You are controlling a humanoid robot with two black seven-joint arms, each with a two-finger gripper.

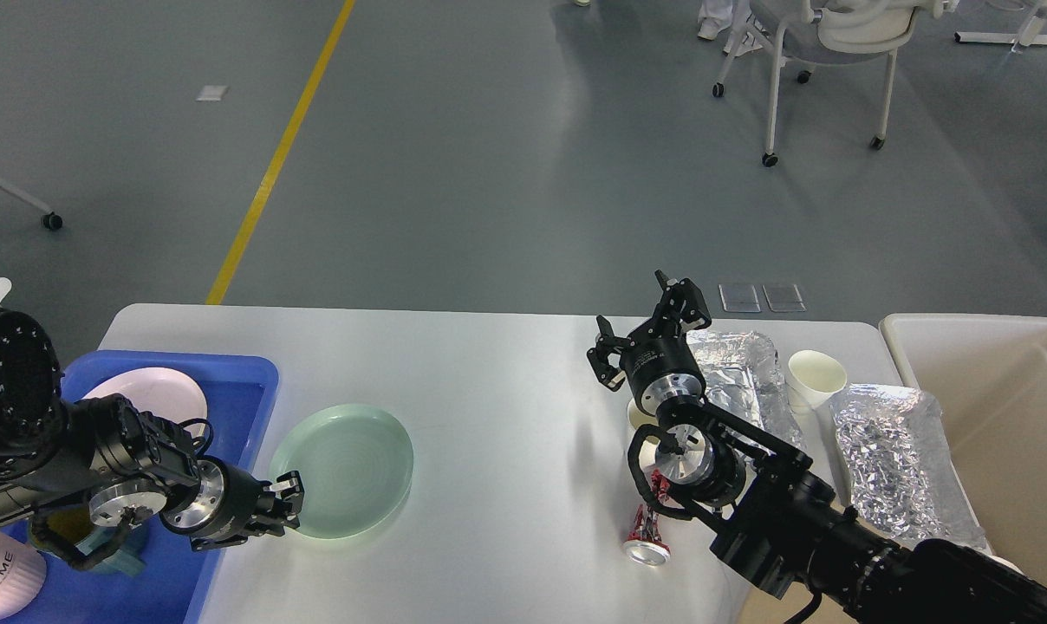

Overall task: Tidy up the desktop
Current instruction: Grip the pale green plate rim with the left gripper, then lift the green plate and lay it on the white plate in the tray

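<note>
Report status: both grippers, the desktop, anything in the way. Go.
Left gripper at green plate rim, grip unclear. Right gripper open, empty, above desktop. Remaining: foil trays, paper cup, can.

White surface (489, 381) with rounded corners. At its left end sits a blue tray (246, 390), overhanging the left edge. Just beside the tray lies a pale green plate (346, 468). At the right end lie two foil trays (736, 368) (892, 459), with an upright white paper cup (816, 374) between them. A crushed red can (647, 536) lies on its side near the front edge.
</note>
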